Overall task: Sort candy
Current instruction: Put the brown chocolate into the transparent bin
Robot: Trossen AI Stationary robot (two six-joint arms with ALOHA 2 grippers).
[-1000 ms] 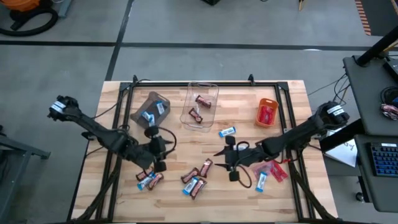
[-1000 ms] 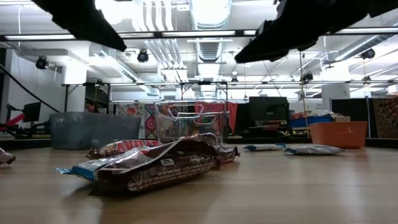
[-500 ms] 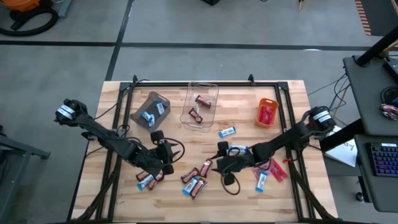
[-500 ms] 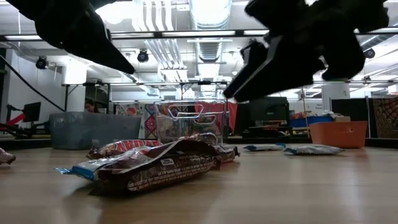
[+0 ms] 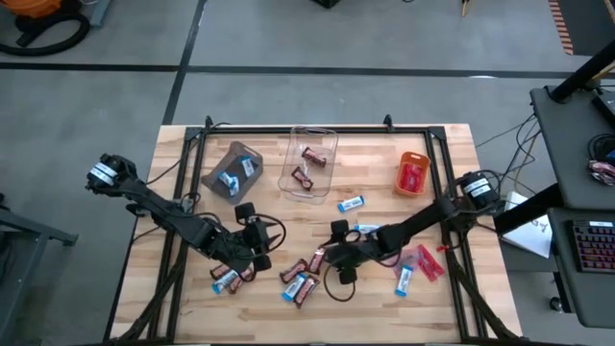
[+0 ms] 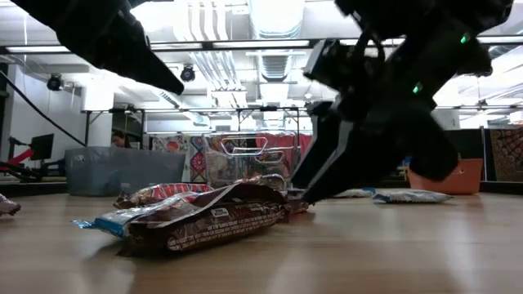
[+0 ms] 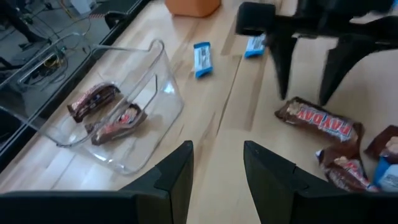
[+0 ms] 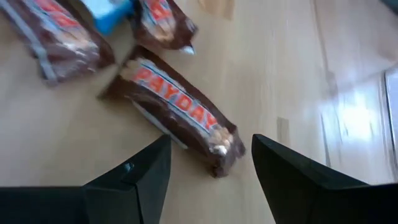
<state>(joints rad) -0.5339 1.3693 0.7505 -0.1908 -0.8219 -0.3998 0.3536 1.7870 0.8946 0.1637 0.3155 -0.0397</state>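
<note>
Wrapped candy lies loose on the wooden table [image 5: 452, 221]: a cluster of brown and blue-and-white bars [image 5: 300, 283], three more [image 5: 227, 279] to the left, and red ones [image 5: 425, 261] on the right. A dark brown bar [image 8: 180, 115] [image 7: 317, 121] lies flat at the cluster's far edge. My right gripper [image 8: 208, 186] [image 5: 329, 256] is open and low over it, one finger on either side of the bar's end, not touching. My left gripper [image 7: 217, 177] [image 5: 258, 242] hangs open above bare wood left of the cluster, nothing between its fingers.
At the far side stand a grey bin [image 5: 233, 171] with blue-and-white bars, a clear bin [image 5: 309, 163] with two brown bars, and an orange bin [image 5: 413, 174] with red ones. Two blue-and-white bars lie near the middle. A black frame [image 5: 317, 129] rims the table.
My right gripper has come down and toward the table's left, from above the table's middle to low over the brown bar, tipping further downward. My left gripper has sunk a little toward the near edge. No candy has moved.
</note>
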